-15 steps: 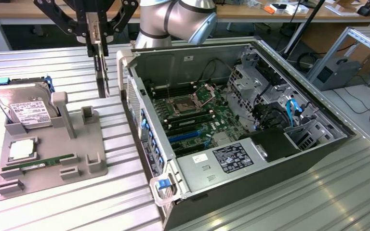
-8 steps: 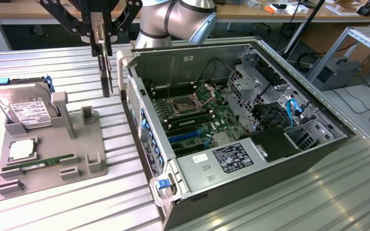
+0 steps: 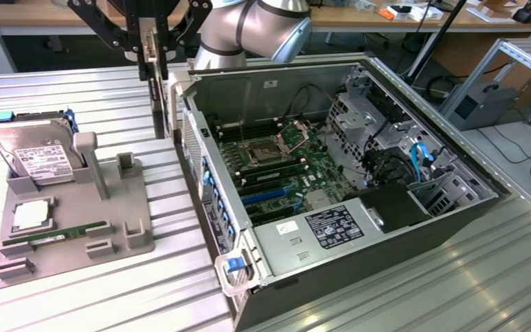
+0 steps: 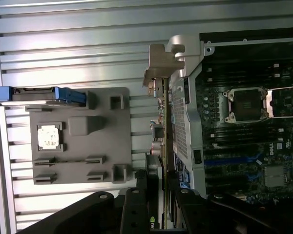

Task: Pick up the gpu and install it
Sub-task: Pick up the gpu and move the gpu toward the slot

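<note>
Beside the open case [image 3: 238, 90], end effector [image 3: 157, 54] clamped on the gpu [image 3: 160, 104], seen edge-on, faces hidden

The thin, tan-brown gpu card [image 4: 164, 112] with a silvery bracket is seen edge-on, its faces hidden. One end disappears between the fingers of the black metal end effector [image 4: 162, 181], which is clamped on it. In the exterior view the grey robot arm [image 3: 252, 28] is cut off at the top and the open black computer case [image 3: 358, 277] at the bottom. Print on the white-labelled silver hard drive [image 3: 35, 155] is too small to read.
</note>
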